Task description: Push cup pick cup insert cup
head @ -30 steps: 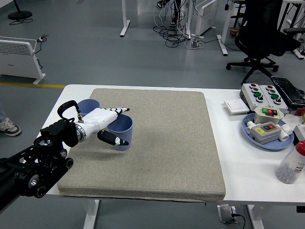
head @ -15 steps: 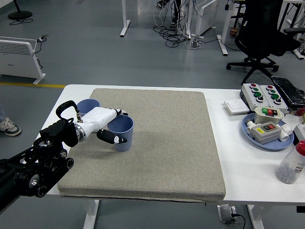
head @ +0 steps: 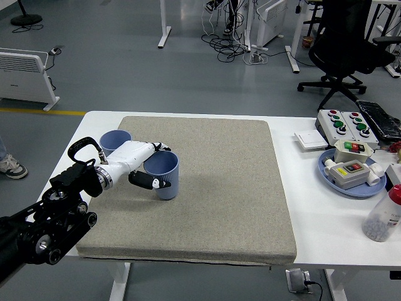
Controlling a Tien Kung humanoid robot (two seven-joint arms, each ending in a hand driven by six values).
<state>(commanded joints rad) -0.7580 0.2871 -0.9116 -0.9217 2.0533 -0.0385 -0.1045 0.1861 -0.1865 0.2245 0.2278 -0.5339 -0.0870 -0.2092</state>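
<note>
A blue cup (head: 165,176) stands upright on the grey mat (head: 219,188), left of its middle. My left hand (head: 152,165) is white with black fingertips and is shut on this cup, fingers behind its rim and thumb across its front. A second blue cup (head: 113,140) stands upright behind the hand at the mat's left edge, partly hidden by my wrist. My right arm is out of view.
At the right stand a blue tray (head: 351,185) with a button box, a grey box (head: 341,125) with red and green buttons, a white square (head: 311,140) and a bottle (head: 383,216). A black chair (head: 344,44) is behind the table.
My left hand has closed on the cup and carried it slightly right and forward. More of the second cup shows behind the hand.
</note>
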